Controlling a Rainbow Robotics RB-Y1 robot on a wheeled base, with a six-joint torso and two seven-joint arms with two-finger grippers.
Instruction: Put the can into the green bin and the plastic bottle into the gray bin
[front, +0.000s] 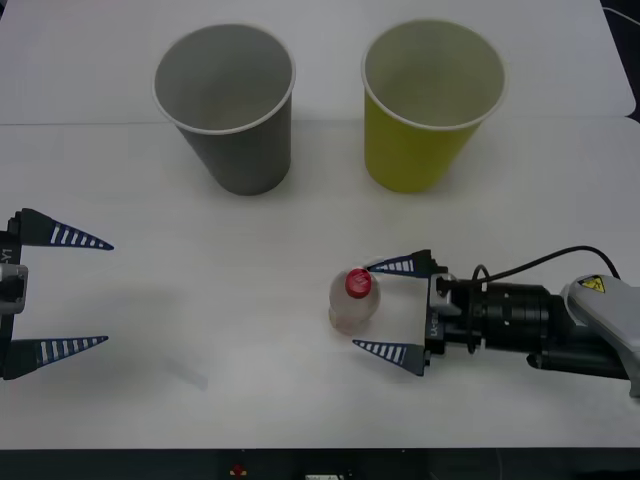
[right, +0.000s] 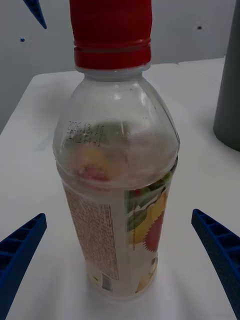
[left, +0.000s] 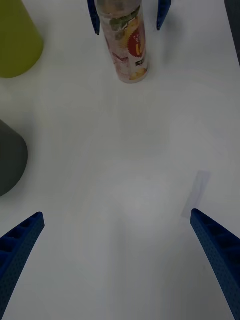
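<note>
- Front view: right gripper (front: 390, 308) sits low over the table (front: 220, 330) with its blue fingers spread wide; the plastic bottle (front: 353, 301) stands upright at the finger tips, red cap up, one finger tip close to the cap side, the other apart from the body. Nothing is clamped yet.
- Right wrist view: plastic bottle (right: 117, 165) is centred between the two fingers (right: 220, 250), clear gap on both sides. Bottle base rests on the table.
- Left gripper (front: 60, 292) hangs open at the table's left edge, well apart from everything; it holds nothing. Left wrist view shows the bottle (left: 125, 42) far off, flanked by the other arm's fingers.
- Gray bin (front: 227, 105) stands at the far left-centre, green bin (front: 430, 102) at the far right-centre, both upright, mouths open. No can is visible on the table.
- Risk 1: bottle looks light and tall. If one finger meets it before the other on closing, it may tip or skid away.
- Risk 2: only the finger tips reach the bottle; a shallow pinch on a round, smooth wall could let it squirt out forward.
- Risk 3: gray bin is the farther of the two from this arm; the carry passes close to the green bin, so a low swing could knock it.
- Risk 4: a release off-centre could strike the gray rim and topple the bin.
</note>
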